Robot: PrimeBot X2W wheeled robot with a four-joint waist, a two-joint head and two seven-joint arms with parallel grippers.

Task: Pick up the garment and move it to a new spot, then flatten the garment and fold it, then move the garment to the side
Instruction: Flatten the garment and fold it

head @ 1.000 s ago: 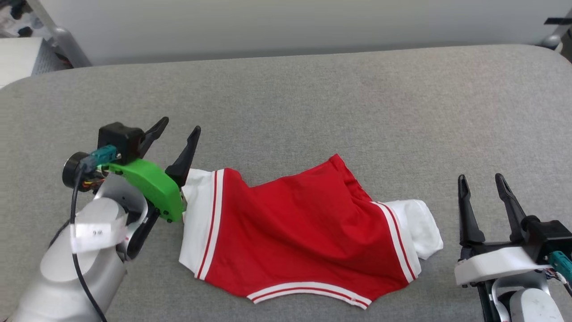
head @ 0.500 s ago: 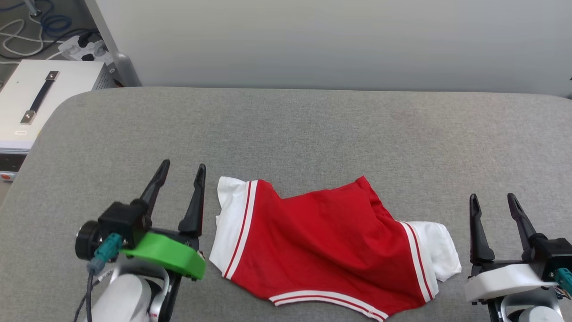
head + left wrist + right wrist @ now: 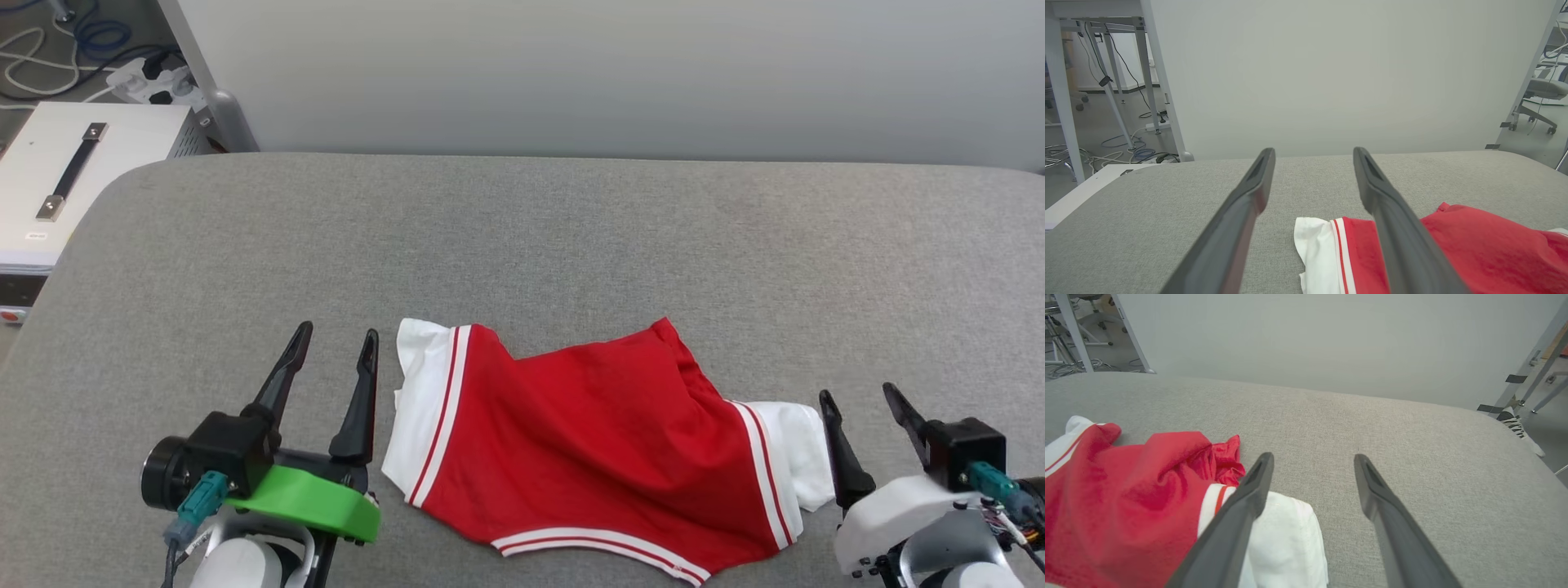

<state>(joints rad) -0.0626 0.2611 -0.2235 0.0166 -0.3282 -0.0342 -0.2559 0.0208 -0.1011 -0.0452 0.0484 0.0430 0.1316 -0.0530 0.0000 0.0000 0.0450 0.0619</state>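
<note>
**Both grippers open and empty, garment lying between them**

The fingers point(image 3: 1241, 228) of the left gripper point(image 3: 339, 331) are spread wide apart, with nothing between them. The right gripper point(image 3: 857, 392) is likewise open and empty. The garment point(image 3: 588, 441) is flanked by the two grippers. One white sleeve point(image 3: 420, 408) lies just beside the left gripper, and the other white sleeve point(image 3: 796, 453) lies just beside the right gripper's inner finger. The garment rests near the front edge of the grey padded surface point(image 3: 522, 237). It is rumpled, with one red corner peaked up toward the far side.

The step in hand is judged to be the taking hold of the garment at both ends. It would be done well if each sleeve were pinched at its striped trim rather than at loose white cloth. All layers should be caught together, and both ends raised evenly so that the red body hangs without twisting. The fingertips should be kept from digging into the padding.

No lettering is seen on the side of the garment that faces up. A small label point(image 3: 36, 236) is seen on the white box point(image 3: 90, 155) beyond the surface's left corner, but it is too small to be read.
</note>
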